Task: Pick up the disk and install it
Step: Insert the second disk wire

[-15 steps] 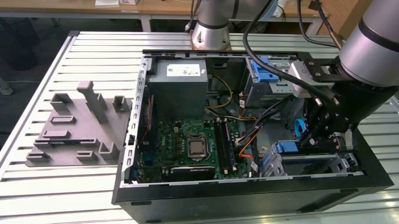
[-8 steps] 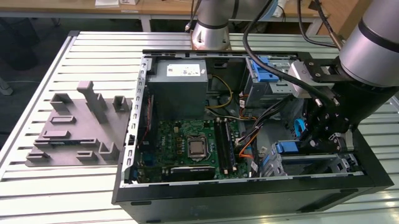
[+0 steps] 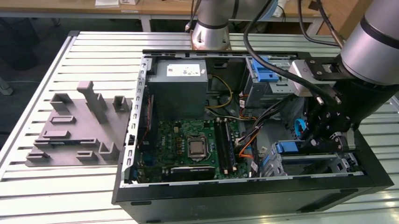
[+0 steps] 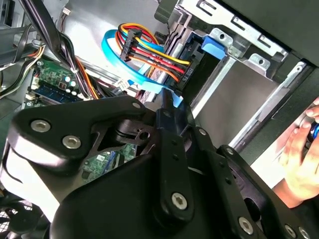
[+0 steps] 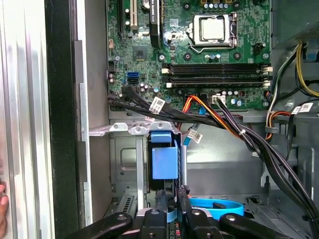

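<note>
Pincer (image 5: 171, 211) at the disk (image 5: 164, 162) beside motherboard (image 5: 189, 50).

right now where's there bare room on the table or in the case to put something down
Bare slats lie around the grey fixture plate on the table, at the exterior view's left of the open computer case. Inside it is crowded: motherboard, power supply box, cable bundles, and the gripper at the drive bay.
</note>
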Robot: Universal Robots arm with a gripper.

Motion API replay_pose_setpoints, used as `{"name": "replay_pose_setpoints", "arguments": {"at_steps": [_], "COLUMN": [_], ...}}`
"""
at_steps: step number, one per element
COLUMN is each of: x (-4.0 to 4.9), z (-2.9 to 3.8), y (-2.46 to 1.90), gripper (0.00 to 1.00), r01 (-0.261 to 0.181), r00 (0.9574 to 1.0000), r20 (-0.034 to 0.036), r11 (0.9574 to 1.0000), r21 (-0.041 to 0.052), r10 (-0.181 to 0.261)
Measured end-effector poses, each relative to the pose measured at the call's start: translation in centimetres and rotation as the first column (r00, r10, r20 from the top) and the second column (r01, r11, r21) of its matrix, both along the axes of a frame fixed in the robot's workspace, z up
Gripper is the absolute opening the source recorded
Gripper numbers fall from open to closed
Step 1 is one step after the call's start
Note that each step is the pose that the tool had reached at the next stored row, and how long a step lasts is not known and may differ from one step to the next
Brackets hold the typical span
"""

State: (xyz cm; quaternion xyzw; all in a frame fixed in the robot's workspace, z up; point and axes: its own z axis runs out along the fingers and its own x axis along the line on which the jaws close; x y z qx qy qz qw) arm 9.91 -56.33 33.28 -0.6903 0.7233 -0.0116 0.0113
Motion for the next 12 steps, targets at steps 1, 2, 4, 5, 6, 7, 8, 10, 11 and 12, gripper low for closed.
{"name": "replay_pose_setpoints", "arguments": {"at_steps": [1,2,4,5,6,7,8,10,11,12], "x": [0.0,0.0,0.0,0.0,0.0,0.0,0.0,0.0,0.0,0.0], "z": [0.03,0.07,0.13,0.15,0.16,0.19,0.21,0.26,0.3,0.31], "y": [0.0,0.0,0.0,0.0,0.0,0.0,0.0,0.0,0.0,0.0], "gripper": [0.24,0.24,0.24,0.24,0.24,0.24,0.24,0.24,0.24,0.24], "r01": [0.0,0.0,0.0,0.0,0.0,0.0,0.0,0.0,0.0,0.0], "r00": [1.0,1.0,1.0,1.0,1.0,1.0,1.0,1.0,1.0,1.0], "r20": [0.0,0.0,0.0,0.0,0.0,0.0,0.0,0.0,0.0,0.0], "r11": [1.0,1.0,1.0,1.0,1.0,1.0,1.0,1.0,1.0,1.0], "r21": [0.0,-0.0001,-0.0001,0.0,0.0001,0.0,-0.0001,-0.0002,-0.0002,0.0], "r10": [0.0,0.0,0.0,0.0,0.0,0.0,0.0,0.0,0.0,0.0]}}
